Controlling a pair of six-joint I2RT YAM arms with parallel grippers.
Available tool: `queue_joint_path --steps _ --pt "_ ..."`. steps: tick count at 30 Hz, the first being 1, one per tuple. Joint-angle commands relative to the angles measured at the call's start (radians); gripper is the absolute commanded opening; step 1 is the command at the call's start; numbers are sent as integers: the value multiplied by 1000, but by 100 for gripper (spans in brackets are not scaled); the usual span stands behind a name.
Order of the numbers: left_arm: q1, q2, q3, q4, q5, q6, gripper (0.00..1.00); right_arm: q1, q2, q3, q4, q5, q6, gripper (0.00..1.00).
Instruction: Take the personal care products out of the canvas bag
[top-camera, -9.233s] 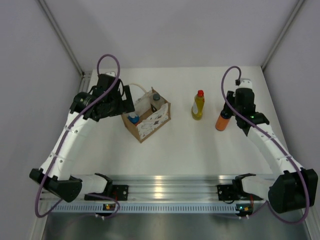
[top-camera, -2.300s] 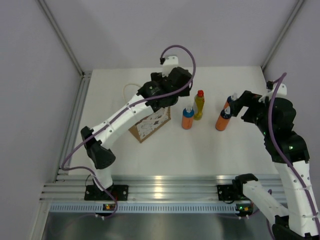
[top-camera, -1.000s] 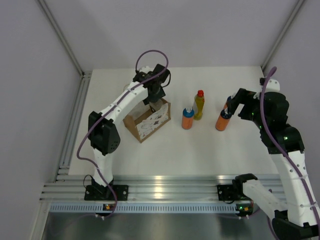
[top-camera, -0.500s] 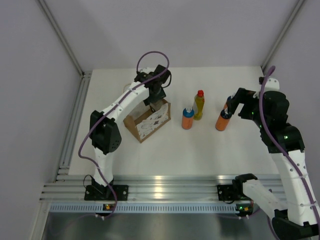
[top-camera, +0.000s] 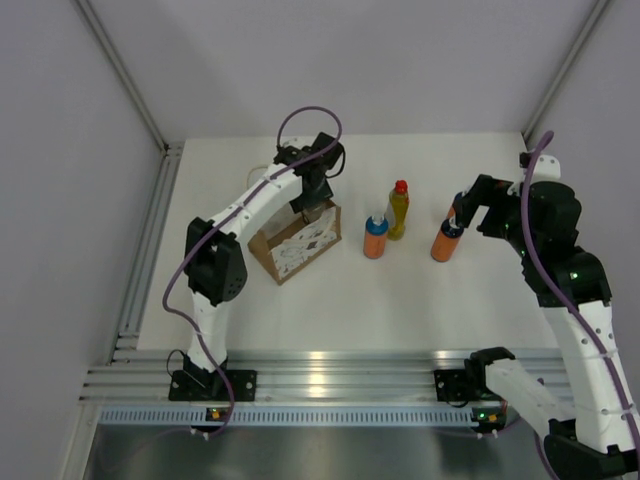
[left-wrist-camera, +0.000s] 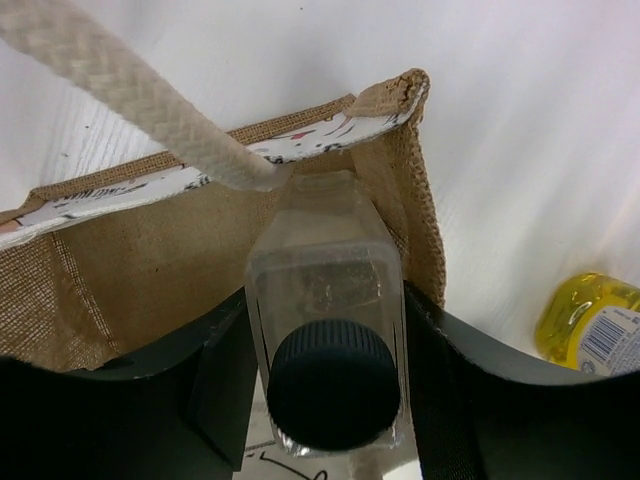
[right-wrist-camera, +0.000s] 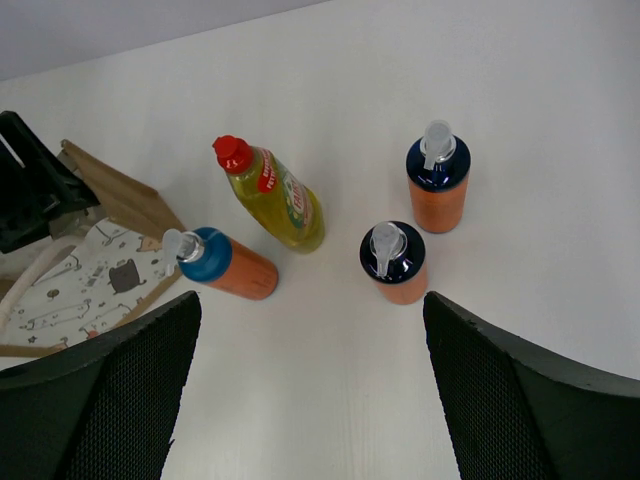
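Observation:
The canvas bag (top-camera: 290, 252) stands left of centre, tan with a white patterned side (right-wrist-camera: 90, 270). Inside it stands a clear bottle (left-wrist-camera: 325, 285) with a dark cap (left-wrist-camera: 332, 385). My left gripper (left-wrist-camera: 325, 400) reaches down into the bag, and both fingers are closing on the bottle's sides. On the table to the bag's right stand a yellow bottle (right-wrist-camera: 275, 200) with a red cap and three orange bottles (right-wrist-camera: 225, 265) (right-wrist-camera: 395, 265) (right-wrist-camera: 438, 185) with blue tops. My right gripper (right-wrist-camera: 310, 400) hangs open above the table near the two right-hand orange bottles, with nothing between its fingers.
A cream rope handle (left-wrist-camera: 130, 95) crosses over the bag's rim just behind the clear bottle. The yellow bottle (left-wrist-camera: 590, 320) shows just beyond the bag's right wall. Grey walls close in the table at the back and both sides.
My left gripper's fingers have closed in a little around the clear bottle inside the bag. The right arm has risen and its gripper has opened.

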Motion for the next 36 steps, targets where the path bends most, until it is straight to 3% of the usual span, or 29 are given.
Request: queue_joint_path --steps 1,8,12,13,19,28,36 --pt "2 36 4 13 19 -4 59 -1 -18 33 3 -17 -9 89" --pt "-4 66 -8 19 22 -2 57 1 -22 31 2 -19 -12 89" --pt "-6 74 -30 43 30 3 37 1 -22 30 0 -19 -18 89" --pt "-6 75 -28 43 28 3 26 1 -22 30 0 -17 -22 89" --pt "-7 65 -13 45 22 13 2 1 -15 37 2 -17 -29 89" --pt "-15 -23 136 46 -73 125 0 1 -10 40 5 -11 -32 89" --pt "-15 -108 159 43 -50 210 0 1 -19 30 3 -2 -32 90"
